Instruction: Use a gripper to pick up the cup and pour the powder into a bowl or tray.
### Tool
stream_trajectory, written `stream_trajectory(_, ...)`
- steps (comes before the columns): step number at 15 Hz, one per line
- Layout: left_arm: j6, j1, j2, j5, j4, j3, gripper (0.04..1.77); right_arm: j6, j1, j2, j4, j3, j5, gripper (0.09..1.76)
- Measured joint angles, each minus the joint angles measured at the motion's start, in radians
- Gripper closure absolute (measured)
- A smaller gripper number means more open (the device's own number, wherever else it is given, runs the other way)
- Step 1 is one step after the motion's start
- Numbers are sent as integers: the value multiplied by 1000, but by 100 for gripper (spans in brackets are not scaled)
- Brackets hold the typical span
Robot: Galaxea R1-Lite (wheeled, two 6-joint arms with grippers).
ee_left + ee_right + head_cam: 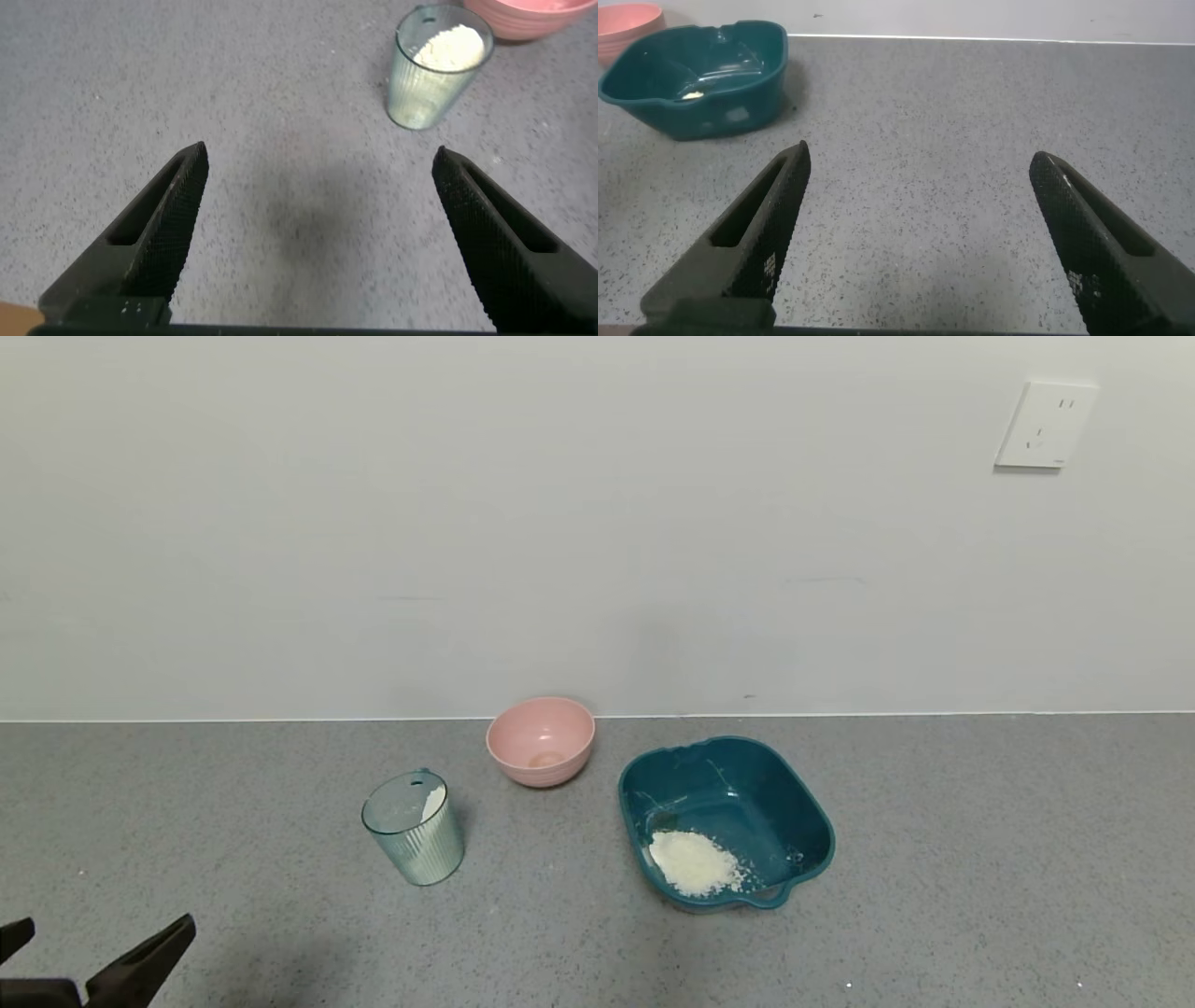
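The ribbed pale blue-green cup (pixel 414 829) stands upright on the grey counter with a heap of white powder (pixel 433 800) inside it; it also shows in the left wrist view (pixel 434 67). The dark teal tray (pixel 738 782) sits to its right with a heap of white powder (pixel 693 862) in its near corner; it also shows in the right wrist view (pixel 696 79). My left gripper (pixel 98 935) is open and empty at the near left, well short of the cup; it also shows in its own wrist view (pixel 318 161). My right gripper (pixel 920 157) is open and empty over bare counter.
A pink bowl (pixel 541 740) stands by the wall between the cup and the tray. A white wall runs along the counter's far edge, with a socket (pixel 1044 426) at the upper right.
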Motion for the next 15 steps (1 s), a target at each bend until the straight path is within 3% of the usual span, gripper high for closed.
stream_trajectory(2,0,25,-112,-44,124,-12,9,0,0,0,0,0,0,14)
stream_trajectory(8,28,62,-441,-96,387,-33,9,0,0,0,0,0,0,14)
stream_trajectory(13,52,63,-644,-113,483,-38,9,0,0,0,0,0,0,14)
stream_trajectory(15,65,57,-722,-150,486,-26,9,0,0,0,0,0,0,14)
